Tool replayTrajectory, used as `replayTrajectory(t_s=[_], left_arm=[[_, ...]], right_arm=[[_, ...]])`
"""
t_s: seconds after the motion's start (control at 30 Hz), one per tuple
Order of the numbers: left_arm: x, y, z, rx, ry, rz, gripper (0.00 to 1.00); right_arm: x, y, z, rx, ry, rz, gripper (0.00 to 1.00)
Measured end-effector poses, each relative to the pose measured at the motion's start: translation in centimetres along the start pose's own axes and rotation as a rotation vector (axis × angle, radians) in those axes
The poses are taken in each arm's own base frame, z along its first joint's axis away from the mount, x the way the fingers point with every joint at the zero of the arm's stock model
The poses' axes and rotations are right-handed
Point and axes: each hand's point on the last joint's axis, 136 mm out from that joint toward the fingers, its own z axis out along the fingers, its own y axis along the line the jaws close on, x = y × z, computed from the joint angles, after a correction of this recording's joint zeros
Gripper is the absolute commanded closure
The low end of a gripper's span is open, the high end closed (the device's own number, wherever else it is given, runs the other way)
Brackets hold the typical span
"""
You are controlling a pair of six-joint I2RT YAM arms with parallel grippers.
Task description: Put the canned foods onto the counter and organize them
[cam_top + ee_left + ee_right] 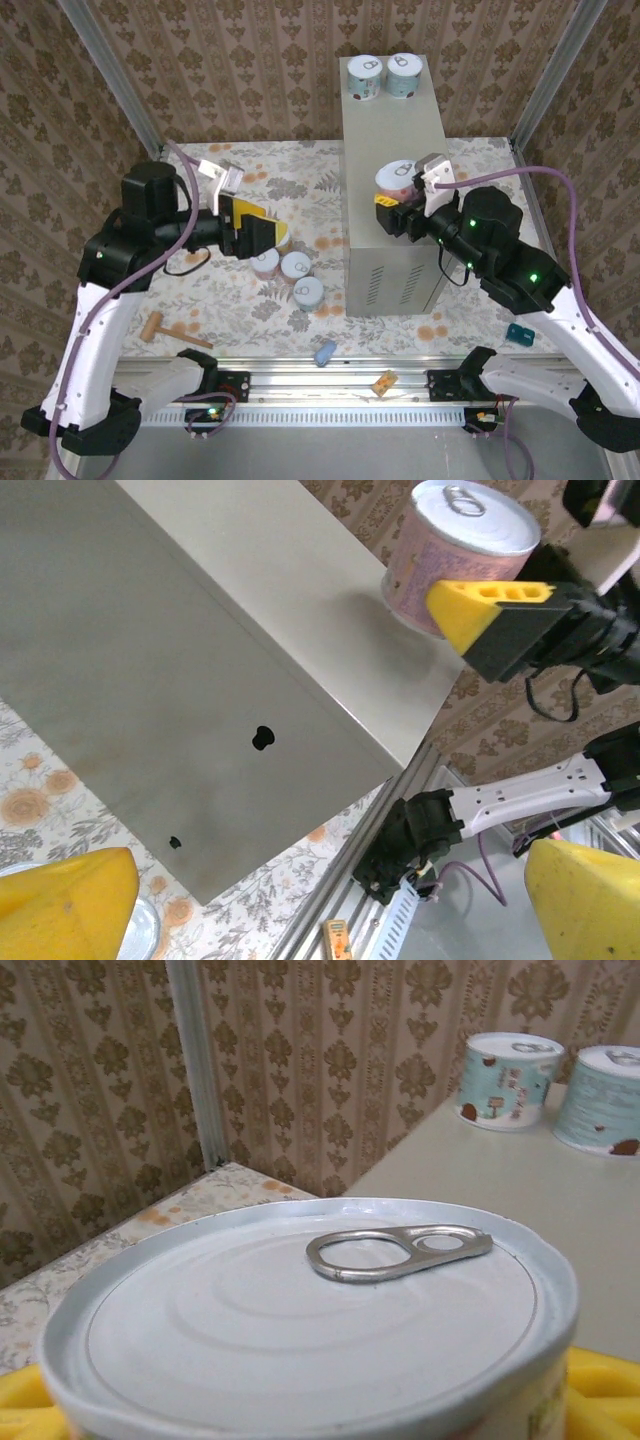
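Observation:
The counter is a tall grey box in mid-table. Two light-blue cans stand at its far end, and they appear again as cans in the right wrist view. My right gripper is shut on a pink can near the counter's front end, resting on the top or just above it. Its lid sits between my yellow fingers. My left gripper is open and holds nothing. It hovers over four cans on the floral floor.
A wooden mallet, a blue lump, a tan block and a teal piece lie near the front rail. The left wrist view faces the counter's side and the held pink can.

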Motion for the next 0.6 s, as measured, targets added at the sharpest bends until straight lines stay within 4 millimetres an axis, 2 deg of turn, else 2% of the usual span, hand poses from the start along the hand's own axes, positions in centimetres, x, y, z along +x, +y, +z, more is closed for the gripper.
replayTrajectory(t_s=[0.27, 0.6], left_arm=[[-1.0, -0.4, 0.4, 0.045, -0.037, 0.016, 0.00], [-2.2, -0.5, 0.7, 0.056, -0.077, 0.048, 0.00]], right_arm=[[2.9, -1.0, 0.0, 0.032, 0.023, 0.002, 0.27], [2.8, -1.4, -0.4, 0.044, 0.005, 0.010, 0.21]])
